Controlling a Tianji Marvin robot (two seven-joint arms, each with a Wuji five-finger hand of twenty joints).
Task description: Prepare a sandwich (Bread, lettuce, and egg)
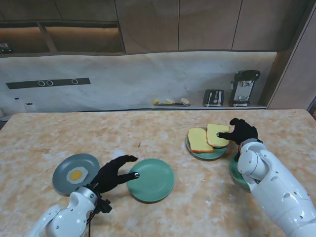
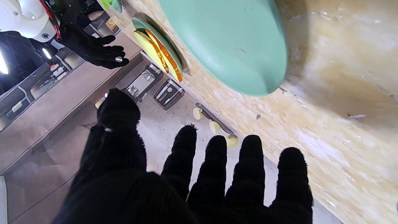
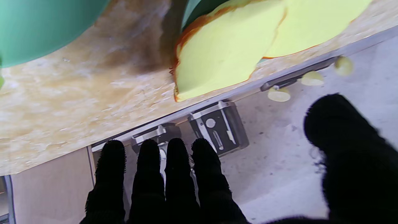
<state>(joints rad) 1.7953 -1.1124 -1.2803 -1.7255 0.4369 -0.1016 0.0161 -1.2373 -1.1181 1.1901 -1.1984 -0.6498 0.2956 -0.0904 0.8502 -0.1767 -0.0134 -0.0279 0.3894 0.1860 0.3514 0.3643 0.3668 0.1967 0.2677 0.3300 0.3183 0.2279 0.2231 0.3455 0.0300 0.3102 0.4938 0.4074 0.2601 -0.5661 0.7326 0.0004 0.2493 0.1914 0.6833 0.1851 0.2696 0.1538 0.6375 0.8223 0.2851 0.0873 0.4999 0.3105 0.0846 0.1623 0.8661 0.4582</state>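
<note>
Just beyond the right hand (image 1: 243,131), touching or nearly touching its thumb, two bread slices (image 1: 207,136) lie overlapped on a green plate (image 1: 211,154); the hand hangs over the slice on its own side with four fingers (image 3: 174,174) straight and together and the thumb set wide, holding nothing, a spread that seems meant to pinch the slice by its edge. Whether any fingertip actually presses the bread I cannot tell. Partly hidden under that arm sits another green dish (image 1: 236,173), probably the lettuce's, though its contents are too obscured to name. The left hand (image 1: 112,173) is likewise empty and splayed, fingers apart, its thumb tip at the near rim of a bare green plate (image 1: 153,179) that looks reserved for assembling the sandwich. On that hand's outer side, just beside it, a fried egg (image 1: 77,174) rests on a grey plate (image 1: 65,170), within easy reach for later. Nothing is stacked yet, so the first bread pick seems to be the step in hand.
</note>
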